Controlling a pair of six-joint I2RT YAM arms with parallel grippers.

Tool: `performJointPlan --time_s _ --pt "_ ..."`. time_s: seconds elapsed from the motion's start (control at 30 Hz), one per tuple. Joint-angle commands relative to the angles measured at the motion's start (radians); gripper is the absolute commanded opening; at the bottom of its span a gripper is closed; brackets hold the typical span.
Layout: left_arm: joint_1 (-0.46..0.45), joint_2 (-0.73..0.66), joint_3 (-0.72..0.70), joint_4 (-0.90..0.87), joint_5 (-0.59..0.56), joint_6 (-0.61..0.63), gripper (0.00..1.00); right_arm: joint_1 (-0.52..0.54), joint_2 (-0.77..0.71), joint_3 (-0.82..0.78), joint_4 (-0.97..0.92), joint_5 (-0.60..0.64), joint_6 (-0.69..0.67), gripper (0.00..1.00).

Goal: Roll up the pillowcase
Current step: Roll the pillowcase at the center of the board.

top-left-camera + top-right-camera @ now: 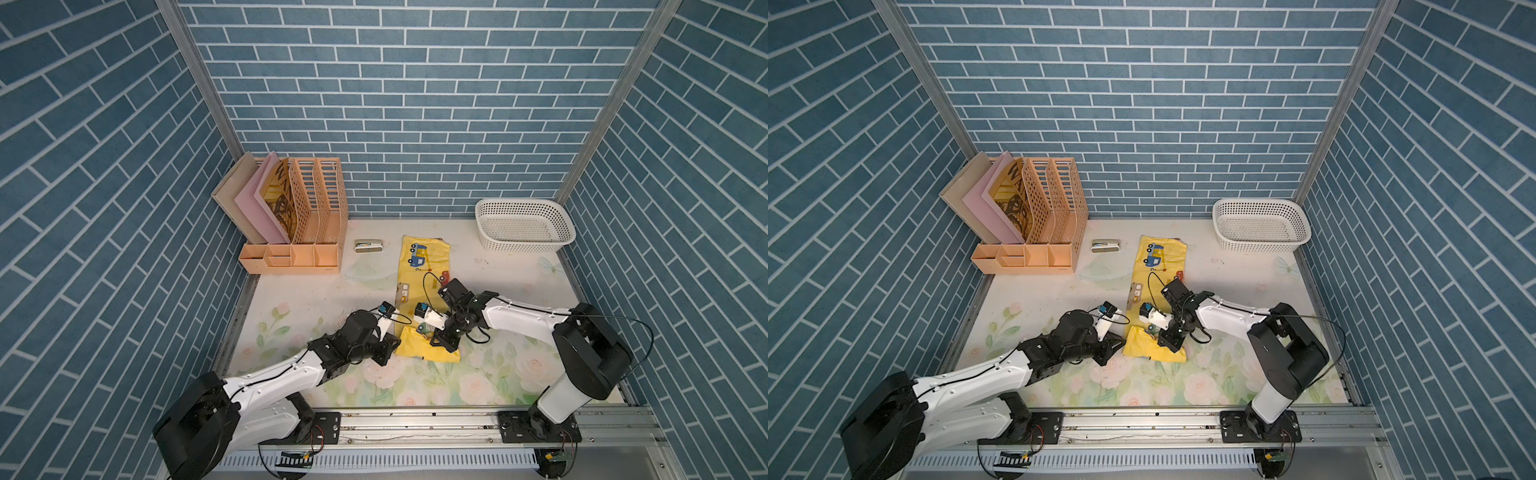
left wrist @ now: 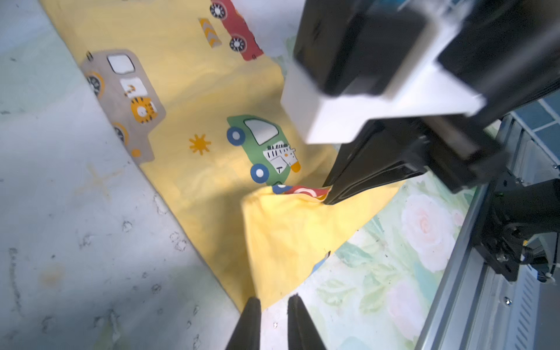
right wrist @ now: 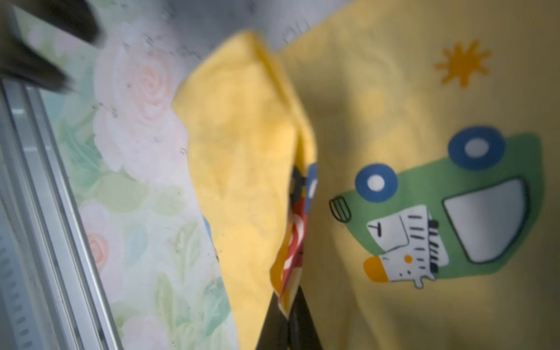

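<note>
Yellow pillowcase is laid on the floral table covering, near end folded over and pinched by the right gripper; the left gripper is narrowly parted, empty, beside it.

White shells studded with small screws, bulky black joint housings and thin black cables are seen on the left arm and the right arm, and two tapered black fingers are borne by the left hand.
</note>
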Motion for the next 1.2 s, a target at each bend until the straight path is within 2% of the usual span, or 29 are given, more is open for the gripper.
performJointPlan --time_s 0.0,0.13,0.2,0.37,0.57,0.8,0.9,1.03,1.13,1.17 --pt "0.006 -0.068 0.012 -0.029 -0.049 -0.003 0.22 -0.018 0.011 -0.005 -0.026 -0.037 0.038 0.00" --pt "-0.001 -0.140 0.011 -0.010 0.010 0.000 0.25 -0.020 0.047 0.024 -0.014 -0.062 0.027 0.00" --pt "-0.034 -0.155 -0.004 0.034 0.031 0.010 0.23 -0.019 0.054 0.037 -0.010 -0.067 0.025 0.00" --pt "-0.060 -0.165 -0.110 0.161 -0.026 -0.034 0.19 -0.013 -0.019 0.057 -0.007 -0.133 0.008 0.00" --pt "-0.060 -0.200 -0.179 0.211 -0.097 -0.040 0.17 0.012 -0.142 0.040 0.010 -0.111 -0.004 0.00" --pt "-0.063 -0.192 -0.144 0.178 -0.036 0.027 0.19 0.011 -0.008 0.108 0.002 -0.079 -0.033 0.00" --pt "-0.097 -0.200 -0.155 0.204 -0.019 0.051 0.20 -0.001 0.024 0.091 0.018 -0.055 -0.030 0.00" --pt "-0.182 -0.160 -0.167 0.214 -0.087 0.108 0.25 -0.004 0.073 0.104 0.014 -0.031 -0.027 0.00" --pt "-0.237 -0.067 -0.137 0.209 -0.163 0.135 0.26 -0.006 0.092 0.114 0.016 -0.023 -0.025 0.00" --pt "-0.250 -0.038 -0.127 0.206 -0.194 0.138 0.32 -0.007 0.098 0.118 0.014 -0.023 -0.025 0.00"
